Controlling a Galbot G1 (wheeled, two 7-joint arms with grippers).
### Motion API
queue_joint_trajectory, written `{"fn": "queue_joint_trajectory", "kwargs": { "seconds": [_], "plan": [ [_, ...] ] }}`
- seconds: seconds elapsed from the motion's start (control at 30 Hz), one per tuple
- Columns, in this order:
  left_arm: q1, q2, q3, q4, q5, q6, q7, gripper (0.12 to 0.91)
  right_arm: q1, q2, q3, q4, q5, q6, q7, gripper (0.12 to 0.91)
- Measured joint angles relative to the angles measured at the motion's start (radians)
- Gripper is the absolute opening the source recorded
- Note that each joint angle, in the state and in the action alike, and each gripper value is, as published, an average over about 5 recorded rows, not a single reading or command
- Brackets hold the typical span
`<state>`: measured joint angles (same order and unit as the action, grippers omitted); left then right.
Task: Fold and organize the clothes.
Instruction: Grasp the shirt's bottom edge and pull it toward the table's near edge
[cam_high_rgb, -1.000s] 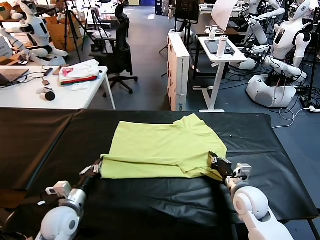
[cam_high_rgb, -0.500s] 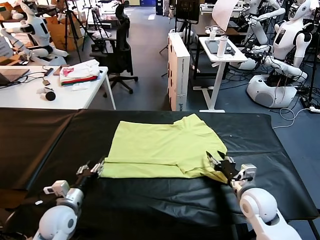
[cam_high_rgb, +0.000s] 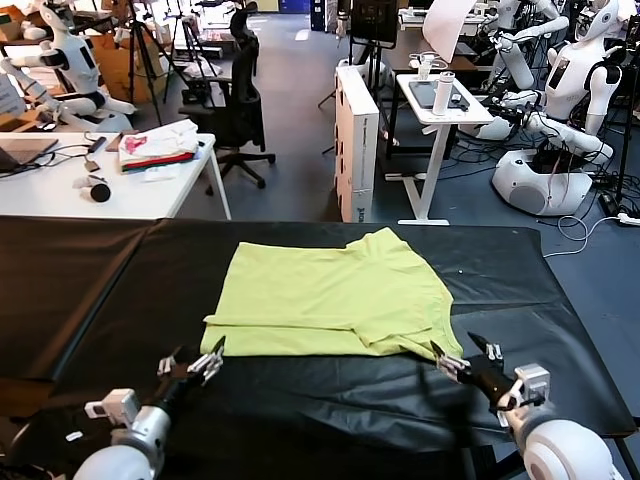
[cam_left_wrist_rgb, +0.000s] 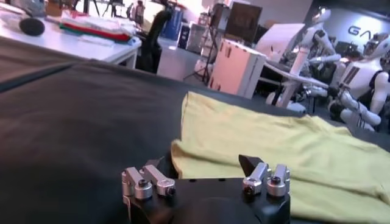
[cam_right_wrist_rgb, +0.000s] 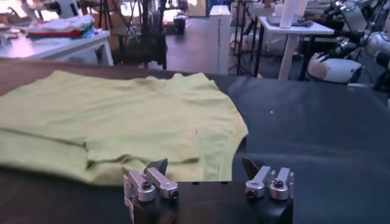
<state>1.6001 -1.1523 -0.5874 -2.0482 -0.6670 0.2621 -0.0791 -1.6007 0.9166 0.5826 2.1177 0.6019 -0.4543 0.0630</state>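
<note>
The lime T-shirt (cam_high_rgb: 330, 298) lies partly folded at frame centre on the black desk (cam_high_rgb: 90, 290). Left tool (cam_high_rgb: 190, 366) and right tool (cam_high_rgb: 468, 358) are released (nothing gripped). A skewed regrasp could undo the fold.

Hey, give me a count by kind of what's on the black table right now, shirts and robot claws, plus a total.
Shirts: 1, the yellow-green T-shirt, lying partly folded.
Claws: 2, the left claw and the right claw, both open at the shirt's near edge, holding nothing.
Total: 3
</note>
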Motion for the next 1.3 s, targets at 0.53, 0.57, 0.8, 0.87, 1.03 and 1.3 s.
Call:
{"fn": "queue_joint_trajectory", "kwargs": {
  "seconds": [0.53,0.57,0.8,0.87,1.03,1.3],
  "plan": [
    [-0.012,-0.005,0.013,0.045,0.003,-0.008,0.007,0.546,-0.003,-0.018,-0.016,-0.022,-0.009,0.004,-0.01,0.363],
    [-0.012,-0.005,0.013,0.046,0.003,-0.009,0.007,0.489,-0.005,-0.021,-0.015,-0.019,-0.006,0.004,-0.008,0.306],
    [-0.002,0.001,0.009,0.047,0.011,-0.013,0.008,0.16,-0.026,-0.049,0.001,0.012,0.07,-0.031,0.053,0.138],
    [0.007,0.007,0.004,0.038,0.016,-0.013,0.007,0.15,-0.036,-0.06,0.009,0.029,0.106,-0.052,0.079,0.138],
    [0.058,0.035,-0.019,0.0,0.023,-0.014,0.002,0.148,-0.073,-0.096,0.028,0.084,0.195,-0.105,0.137,0.138],
    [0.178,0.08,-0.066,-0.067,0.036,-0.015,-0.01,0.148,-0.151,-0.15,0.049,0.173,0.241,-0.159,0.175,0.138]
  ]
}}
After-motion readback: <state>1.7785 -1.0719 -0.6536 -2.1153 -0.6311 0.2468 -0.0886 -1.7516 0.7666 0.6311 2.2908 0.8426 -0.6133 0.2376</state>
